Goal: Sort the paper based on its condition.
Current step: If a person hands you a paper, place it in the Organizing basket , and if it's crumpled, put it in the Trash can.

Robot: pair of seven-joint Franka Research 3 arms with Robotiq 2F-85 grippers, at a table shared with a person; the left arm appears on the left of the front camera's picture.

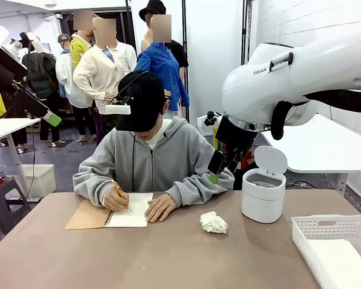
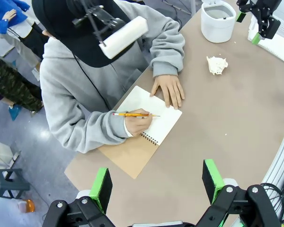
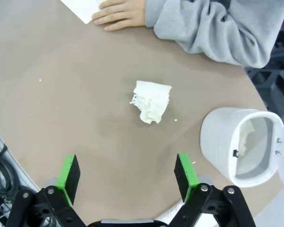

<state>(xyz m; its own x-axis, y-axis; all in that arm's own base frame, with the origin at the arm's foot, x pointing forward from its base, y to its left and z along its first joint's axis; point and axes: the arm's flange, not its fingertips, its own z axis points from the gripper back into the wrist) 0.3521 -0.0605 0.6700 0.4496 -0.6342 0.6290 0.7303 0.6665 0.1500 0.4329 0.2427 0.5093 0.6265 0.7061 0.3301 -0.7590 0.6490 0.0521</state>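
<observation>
1. Crumpled white paper wad (image 1: 213, 222): lumpy, loose on bare brown table (image 1: 168, 259), touched by nothing.
2. Wad position: between spiral-bound notebook with tan cover (image 1: 90, 217) and white cylindrical bin (image 1: 262, 198). Nearer the bin, apart from both. Near the grey hoodie sleeve (image 1: 198, 183) on the robot's side of it, not touching.
3. Robot's right hand (image 1: 219, 165): hanging above table beyond the wad, just beside the bin in front view. Green pads (image 3: 184, 174) wide apart in right wrist view, nothing between them. Wad farther out on the table in line with the gap, well clear of both fingers.
4. Robot's left hand (image 2: 157, 184): held high near the robot-side table edge, fingers spread apart, empty. Notebook and person below it in left wrist view, wad well apart toward the bin.
5. Bin: upright, flip lid (image 1: 271, 159) tipped up and open. Pale shape inside in right wrist view, lining or contents, cannot tell which.
6. White perforated plastic basket (image 1: 325, 227): at the table's near right corner, well apart from wad. Pale flat bottom, cannot tell whether any paper lies in it.
7. Person in grey hoodie and black cap: seated at far side, bent over notebook. One hand gripping yellow pencil (image 2: 135, 114) with tip on the white page, other hand flat on the page's far edge.
8. Notebook: open, tan cover spread toward picture left in front view, white page under both of the person's hands.
</observation>
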